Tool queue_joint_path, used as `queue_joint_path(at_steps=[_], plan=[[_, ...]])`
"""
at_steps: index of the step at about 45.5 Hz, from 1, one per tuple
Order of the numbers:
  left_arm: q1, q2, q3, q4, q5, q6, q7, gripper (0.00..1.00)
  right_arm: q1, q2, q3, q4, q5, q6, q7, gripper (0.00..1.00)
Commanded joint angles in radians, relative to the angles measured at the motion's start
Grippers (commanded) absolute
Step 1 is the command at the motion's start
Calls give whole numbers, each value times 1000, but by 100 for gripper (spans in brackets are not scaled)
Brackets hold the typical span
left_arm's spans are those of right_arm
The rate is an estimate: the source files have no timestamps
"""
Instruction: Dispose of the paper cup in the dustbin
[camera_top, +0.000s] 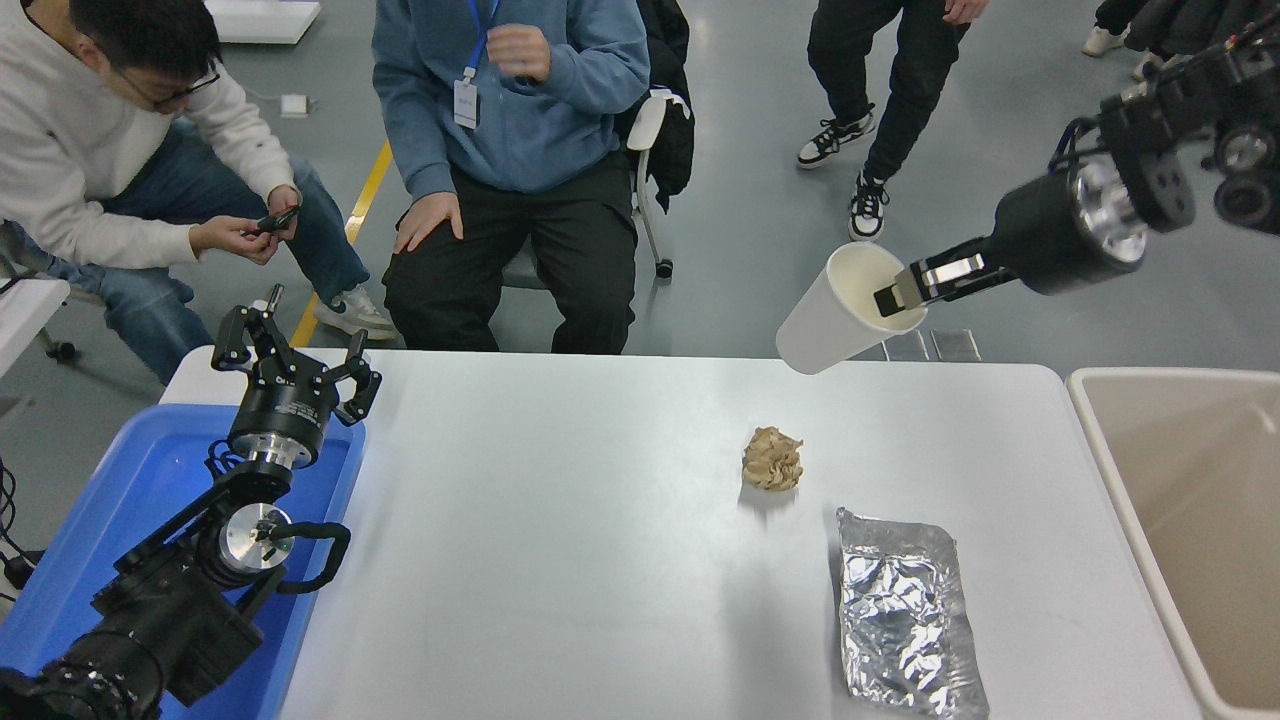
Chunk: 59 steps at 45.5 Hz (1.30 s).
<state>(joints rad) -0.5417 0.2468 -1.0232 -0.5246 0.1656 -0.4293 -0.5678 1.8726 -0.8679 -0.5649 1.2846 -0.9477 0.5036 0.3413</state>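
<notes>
Right gripper (897, 291) pinches the cup (842, 313) by its rim, one finger inside. Cup hangs tilted, base down-left of the gripper, above the table's (560, 520) far edge. Dustbin (1110, 455) lies below, to its right. Left gripper (290, 362) parked, open.

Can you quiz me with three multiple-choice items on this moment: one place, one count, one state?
1. Where is the paper cup?
A. on the table
B. in the air, past the table's far edge
C. in the dustbin

2. How many things lie on the white table?
A. three
B. four
C. none

3. The right pincer is
A. open
B. shut on the cup's rim
C. out of view

Key: B, the cup hangs tilted, short of the dustbin; A, only the paper ball, the foil bag and the blue tray; B, its fingers clamp the rim.
</notes>
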Motion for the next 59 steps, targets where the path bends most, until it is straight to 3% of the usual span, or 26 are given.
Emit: queue_joint_path(at_steps=[1, 16, 32, 44, 59], plan=[[0, 0, 0, 0, 0, 1, 0, 100, -176, -186, 135, -59, 3, -34, 1, 0], [0, 0, 0, 0, 0, 0, 0, 100, -544, -281, 477, -201, 53, -74, 1, 0], [0, -1, 0, 0, 0, 1, 0, 100, -768, -269, 517, -428, 211, -126, 8, 0], [0, 0, 0, 0, 0, 0, 0, 100, -937, -184, 519, -651, 383, -132, 8, 0], [0, -1, 0, 0, 0, 0, 0, 100, -1135, 44, 519, -990, 615, -172, 7, 0]])
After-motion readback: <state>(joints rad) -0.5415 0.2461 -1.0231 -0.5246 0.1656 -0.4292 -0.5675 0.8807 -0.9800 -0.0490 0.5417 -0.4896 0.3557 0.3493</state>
